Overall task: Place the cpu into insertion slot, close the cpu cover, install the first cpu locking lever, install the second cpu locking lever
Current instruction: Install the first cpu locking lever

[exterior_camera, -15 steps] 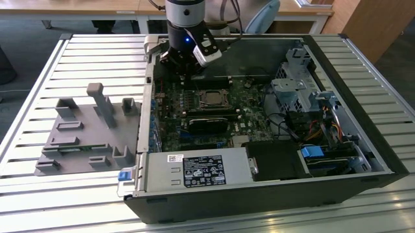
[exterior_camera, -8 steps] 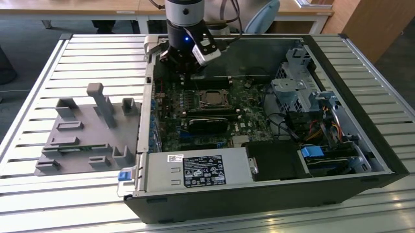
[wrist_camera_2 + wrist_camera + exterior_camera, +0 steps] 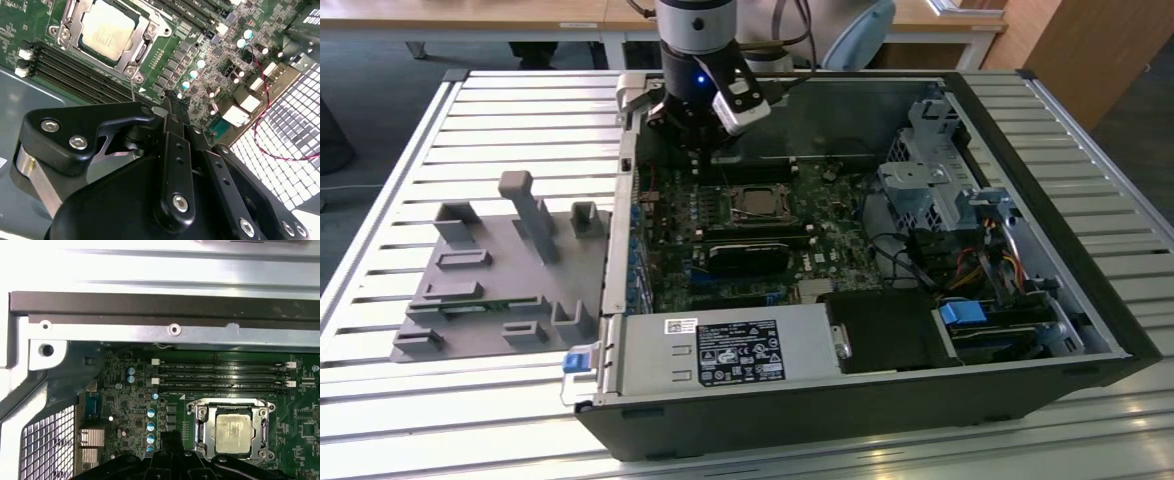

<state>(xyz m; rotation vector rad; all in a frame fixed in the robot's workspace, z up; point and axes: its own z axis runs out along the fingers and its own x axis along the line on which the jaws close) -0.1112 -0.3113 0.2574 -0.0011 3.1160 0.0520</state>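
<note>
A robot arm's end effector (image 3: 171,106), fingers drawn narrow and together, hangs over the green motherboard (image 3: 165,60) of an open computer case (image 3: 854,420) on a slatted worktop (image 3: 400,120), near the cpu (image 3: 107,30), seated in the insertion slot (image 3: 226,407) under the flat-lying cpu cover (image 3: 95,59).

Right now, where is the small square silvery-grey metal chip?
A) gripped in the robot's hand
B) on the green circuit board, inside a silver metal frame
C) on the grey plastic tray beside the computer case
B: in both wrist views the small square silvery-grey metal chip lies on the green circuit board, ringed by the silver metal frame.
</note>
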